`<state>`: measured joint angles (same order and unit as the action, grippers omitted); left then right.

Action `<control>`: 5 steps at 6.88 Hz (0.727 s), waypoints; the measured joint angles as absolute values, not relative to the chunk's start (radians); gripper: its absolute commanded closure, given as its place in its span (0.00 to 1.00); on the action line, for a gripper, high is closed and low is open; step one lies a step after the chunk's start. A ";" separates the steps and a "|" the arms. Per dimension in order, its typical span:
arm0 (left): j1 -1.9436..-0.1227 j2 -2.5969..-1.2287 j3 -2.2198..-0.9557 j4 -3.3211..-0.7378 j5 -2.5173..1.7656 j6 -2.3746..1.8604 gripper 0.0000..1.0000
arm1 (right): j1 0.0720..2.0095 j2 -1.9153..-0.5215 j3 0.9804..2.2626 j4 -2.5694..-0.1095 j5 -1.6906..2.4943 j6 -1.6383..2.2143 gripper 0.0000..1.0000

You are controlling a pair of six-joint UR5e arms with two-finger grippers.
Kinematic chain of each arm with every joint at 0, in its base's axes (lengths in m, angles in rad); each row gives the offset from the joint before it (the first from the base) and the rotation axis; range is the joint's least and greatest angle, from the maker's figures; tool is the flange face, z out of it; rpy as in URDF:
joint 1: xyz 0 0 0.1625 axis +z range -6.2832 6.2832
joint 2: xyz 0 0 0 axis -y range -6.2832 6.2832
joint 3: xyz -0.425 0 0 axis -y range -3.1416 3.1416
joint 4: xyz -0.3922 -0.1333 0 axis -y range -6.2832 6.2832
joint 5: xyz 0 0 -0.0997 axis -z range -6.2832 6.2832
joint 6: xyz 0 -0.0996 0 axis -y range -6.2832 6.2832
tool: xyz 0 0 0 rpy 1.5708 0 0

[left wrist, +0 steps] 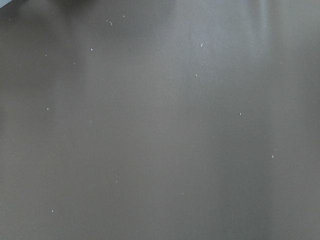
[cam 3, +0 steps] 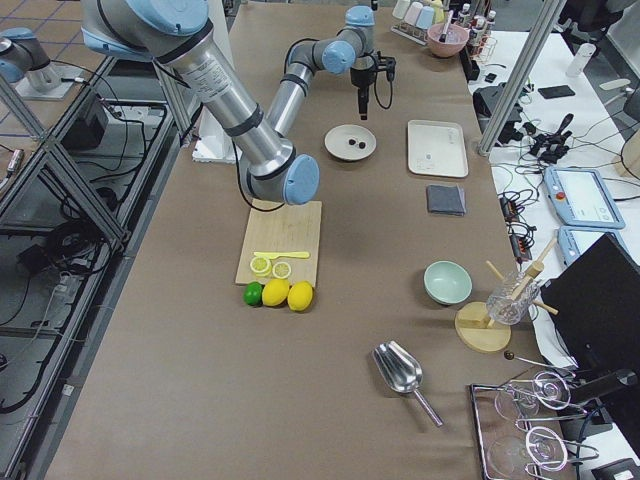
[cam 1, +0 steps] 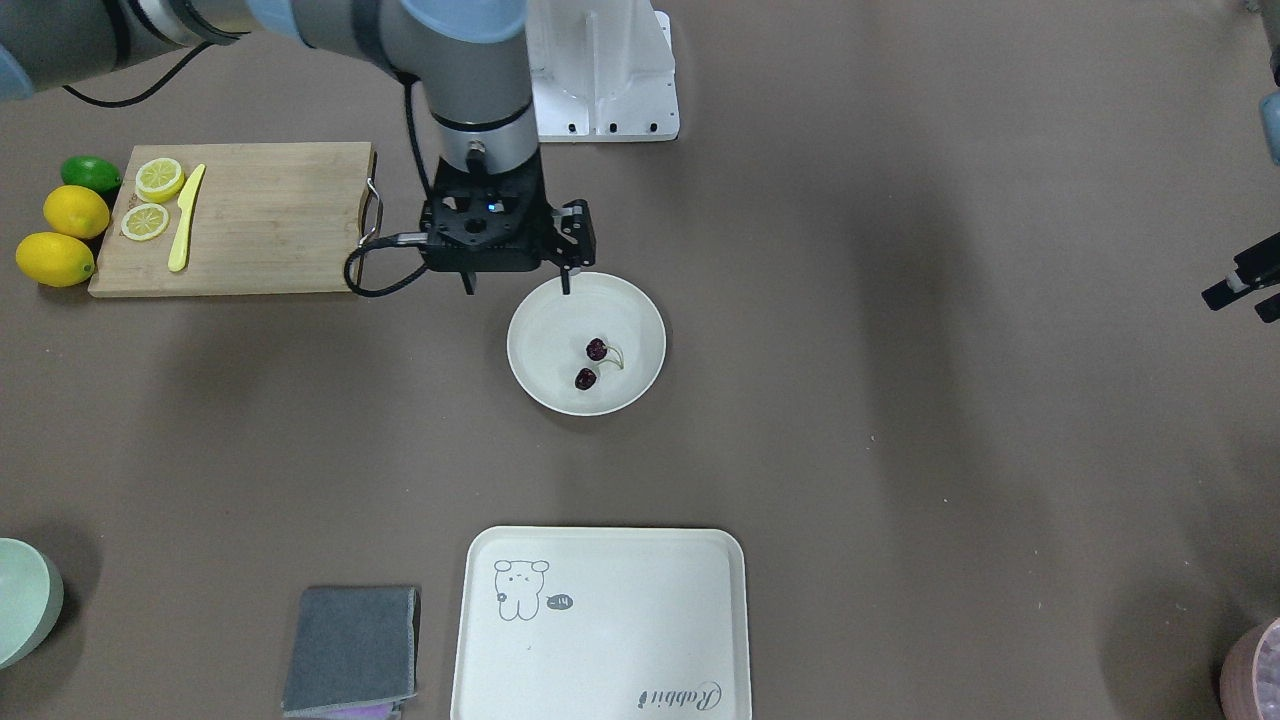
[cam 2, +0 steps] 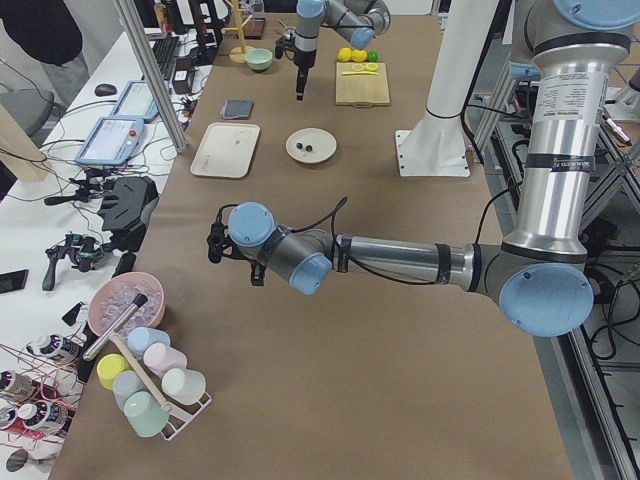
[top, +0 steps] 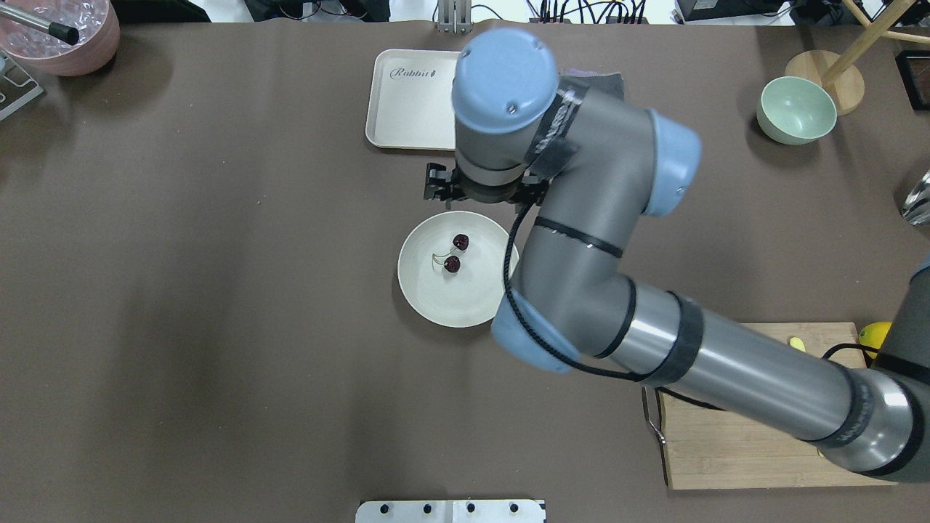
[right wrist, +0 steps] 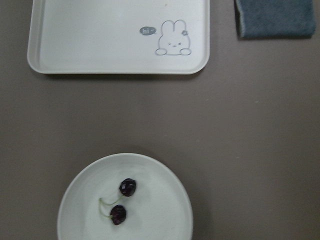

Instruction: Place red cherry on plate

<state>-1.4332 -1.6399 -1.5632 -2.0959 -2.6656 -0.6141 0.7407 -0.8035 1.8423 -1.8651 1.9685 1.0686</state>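
The red cherry (cam 1: pixel 597 349), a pair of dark maroon fruits joined by thin stems, lies inside the round cream plate (cam 1: pixel 530 330) near the table's middle. The overhead view also shows the cherry (top: pixel 461 242) on the plate (top: pixel 421 290), and so does the right wrist view: cherry (right wrist: pixel 127 187), plate (right wrist: pixel 165 210). My right gripper (cam 1: pixel 516 286) hangs above the plate's robot-side rim, open and holding nothing, its fingers well apart. My left gripper (cam 1: pixel 1240 285) shows only partly at the frame edge, far from the plate; it is open. The left wrist view shows only bare table.
A wooden cutting board (cam 1: pixel 260 220) carries lemon slices and a yellow knife (cam 1: pixel 186 218), with lemons (cam 1: pixel 75 212) and a lime beside it. A rabbit tray (cam 1: pixel 600 620), a grey cloth (cam 1: pixel 350 650), a pale green bowl (cam 1: pixel 20 600) and a pink bowl (cam 1: pixel 1255 670) line the operators' side.
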 measured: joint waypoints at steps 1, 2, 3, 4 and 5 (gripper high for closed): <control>-1.432 -1.643 -1.562 -2.096 -2.687 -0.657 0.01 | 0.857 -0.896 1.915 -1.885 2.063 0.945 0.01; -1.430 -1.642 -1.566 -2.101 -2.696 -0.674 0.01 | 0.979 -0.989 1.951 -1.893 2.149 0.802 0.01; -1.425 -1.642 -1.580 -2.107 -2.699 -0.672 0.01 | 1.074 -1.072 1.964 -1.895 2.205 0.673 0.01; -1.404 -1.643 -1.591 -2.108 -2.699 -0.669 0.01 | 1.157 -1.148 1.968 -1.895 2.243 0.560 0.00; -1.373 -1.648 -1.588 -2.107 -2.696 -0.649 0.01 | 1.237 -1.219 1.965 -1.895 2.272 0.450 0.00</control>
